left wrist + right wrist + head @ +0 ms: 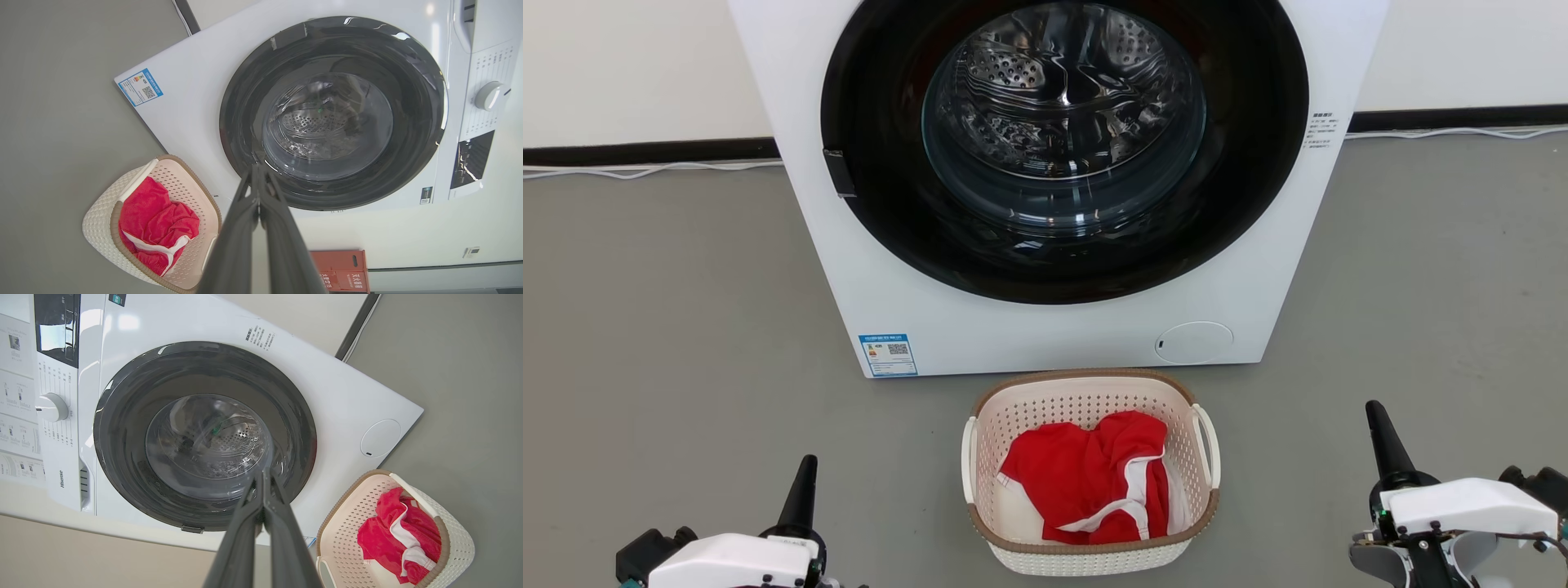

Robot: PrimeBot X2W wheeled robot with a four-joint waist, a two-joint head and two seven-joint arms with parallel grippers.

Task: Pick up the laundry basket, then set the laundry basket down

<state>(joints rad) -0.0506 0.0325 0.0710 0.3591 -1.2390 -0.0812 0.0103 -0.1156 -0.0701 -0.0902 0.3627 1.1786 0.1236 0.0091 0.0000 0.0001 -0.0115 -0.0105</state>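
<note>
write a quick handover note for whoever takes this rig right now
Things: basket stands on the floor just in front of the washer, with a red garment inside.
Grippers: left gripper and right gripper are both shut and empty, one on each side of the basket, apart from it.
Done: nothing; the basket is not gripped or lifted.
Left: take hold of the basket, lift it, set it down.
</note>
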